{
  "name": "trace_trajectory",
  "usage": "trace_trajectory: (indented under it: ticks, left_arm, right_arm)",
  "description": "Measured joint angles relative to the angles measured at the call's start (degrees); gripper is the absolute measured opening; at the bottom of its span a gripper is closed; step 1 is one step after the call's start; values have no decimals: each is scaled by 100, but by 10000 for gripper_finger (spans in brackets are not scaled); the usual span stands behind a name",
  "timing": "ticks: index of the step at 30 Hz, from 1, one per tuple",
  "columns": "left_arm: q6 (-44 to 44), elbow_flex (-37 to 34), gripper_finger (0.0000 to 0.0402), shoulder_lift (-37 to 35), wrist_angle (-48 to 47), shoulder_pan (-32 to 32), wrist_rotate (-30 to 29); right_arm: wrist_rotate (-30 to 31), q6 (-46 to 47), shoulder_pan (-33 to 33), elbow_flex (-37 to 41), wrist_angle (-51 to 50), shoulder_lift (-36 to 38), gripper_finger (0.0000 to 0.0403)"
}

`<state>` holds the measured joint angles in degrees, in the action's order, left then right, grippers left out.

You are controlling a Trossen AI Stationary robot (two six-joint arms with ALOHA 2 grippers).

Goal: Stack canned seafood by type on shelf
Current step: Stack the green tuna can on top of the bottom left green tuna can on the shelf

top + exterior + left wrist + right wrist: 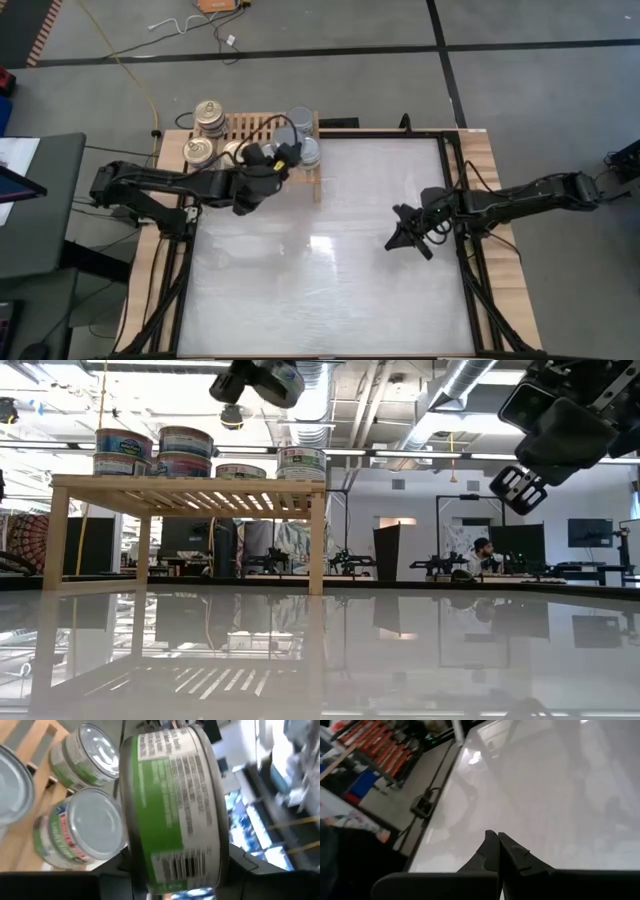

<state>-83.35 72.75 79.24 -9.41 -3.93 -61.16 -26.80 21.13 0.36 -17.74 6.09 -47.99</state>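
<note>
Green-labelled tin [172, 810] gripped by left end effector [268, 157] above the shelf [262, 127].
Silver-topped tins [303, 136] sit stacked beneath; right end effector [412, 240] closed, beyond the shelf.

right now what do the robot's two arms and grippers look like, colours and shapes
Both arms are dark, near-black, jointed links with black cables running along them. The left gripper has a bulky black wrist block with a small yellow marking beside it. The right gripper ends in two slim, dark, angular fingers tapering to pointed tips; from the low view its wrist carries a boxy black housing.
</note>
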Motion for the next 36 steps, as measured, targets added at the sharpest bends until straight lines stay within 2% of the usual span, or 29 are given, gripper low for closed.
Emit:
trace_trajectory:
  ticks: [5, 8, 13, 18, 21, 27, 36]
  left_arm:
    - [766, -2, 163, -9, -38, -16, 266]
    - [888, -2, 163, -9, -29, -14, 596]
    - [1272, -2, 163, -9, -40, -16, 741]
    - [1125, -4, 137, -43, -583, 50, 848]
    - [978, -7, 136, -70, -838, 121, 879]
    - [1317, -7, 136, -211, -941, 240, 1195]
    - [1855, -7, 136, -557, -973, 292, 1240]
  right_arm:
    - [550, 23, -19, 0, 69, 0, 21]
    - [832, 295, -20, 0, 82, -2, 21]
    - [1150, 613, -22, 0, 130, -2, 21]
    - [1442, 969, -22, 0, 335, -2, 21]
    - [1563, 1244, -22, 0, 403, 0, 21]
    - [1747, 1491, -22, 0, 415, -2, 21]
    - [2236, 1504, -24, 0, 812, -2, 21]
